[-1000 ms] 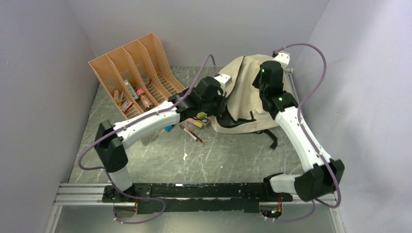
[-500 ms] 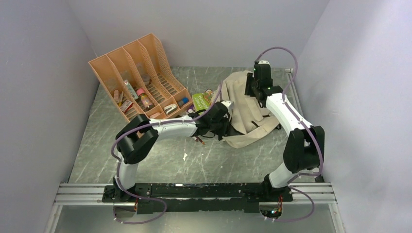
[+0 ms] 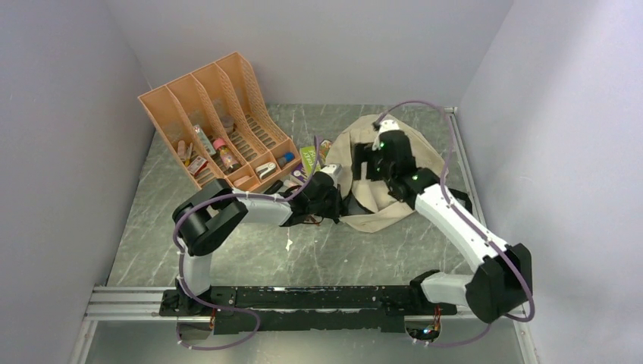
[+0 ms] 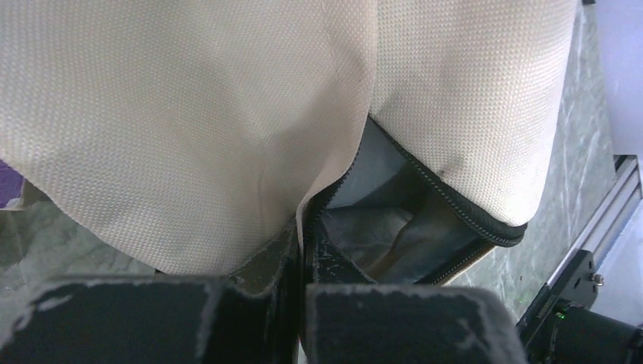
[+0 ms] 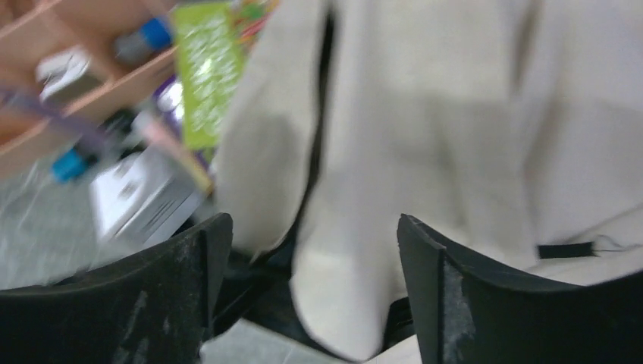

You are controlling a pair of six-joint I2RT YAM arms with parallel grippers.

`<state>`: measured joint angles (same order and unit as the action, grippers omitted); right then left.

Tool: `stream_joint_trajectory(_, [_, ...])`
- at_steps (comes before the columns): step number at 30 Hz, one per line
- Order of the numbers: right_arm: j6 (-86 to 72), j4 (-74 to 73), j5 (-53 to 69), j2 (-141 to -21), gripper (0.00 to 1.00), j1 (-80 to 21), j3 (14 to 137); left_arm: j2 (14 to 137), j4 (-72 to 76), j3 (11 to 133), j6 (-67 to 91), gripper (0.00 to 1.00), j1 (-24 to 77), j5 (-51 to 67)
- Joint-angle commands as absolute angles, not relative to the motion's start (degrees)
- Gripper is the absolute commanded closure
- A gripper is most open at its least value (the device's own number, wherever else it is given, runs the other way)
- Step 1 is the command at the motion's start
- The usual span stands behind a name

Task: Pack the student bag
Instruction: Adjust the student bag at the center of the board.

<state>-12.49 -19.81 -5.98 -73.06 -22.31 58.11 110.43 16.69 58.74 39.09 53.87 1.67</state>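
The student bag point(image 3: 371, 216) is a beige fabric backpack lying at the right middle of the table. My left gripper point(image 3: 341, 205) is at its left edge. In the left wrist view that gripper point(image 4: 303, 254) is shut on the bag's beige edge point(image 4: 189, 114) beside the black zipper, and the dark grey lining point(image 4: 379, 220) shows in the gaping mouth. My right gripper point(image 3: 359, 167) hovers over the bag's upper left part. Seen from the right wrist, its jaws point(image 5: 311, 227) stand open above a beige fold point(image 5: 425, 114), with nothing between them.
An orange file organizer point(image 3: 220, 114) with small items in its slots stands at the back left. A green booklet point(image 3: 311, 158) lies between it and the bag, also in the right wrist view point(image 5: 205, 68). A white scrap point(image 3: 288, 244) lies on the grey tabletop. Walls close in on three sides.
My right gripper has opened, let go of the bag and swung from the bag's far right to over its upper left. The bag has sunk flatter. My left gripper stays shut on the bag's edge.
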Motion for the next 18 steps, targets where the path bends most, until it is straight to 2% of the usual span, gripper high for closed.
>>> stream_joint_trajectory(1, [-12.67,-20.9,-6.02,-68.96,0.02,-29.08,53.28,109.91,20.94,56.25,41.02,0.95,53.02,5.31])
stream_joint_trajectory(10, [-8.6,-20.69,-14.82,-67.9,0.02,-31.02,46.38,109.97,24.02,54.29,41.92,0.95,51.26,8.32])
stream_joint_trajectory(14, [-6.75,-20.02,-11.77,-68.99,0.08,-32.22,45.57,110.25,24.0,54.25,41.92,0.95,50.94,8.88])
stream_joint_trajectory(18, [-5.54,-19.36,-11.8,-71.12,0.08,-34.27,45.4,110.43,24.08,54.39,41.78,0.95,50.52,9.74])
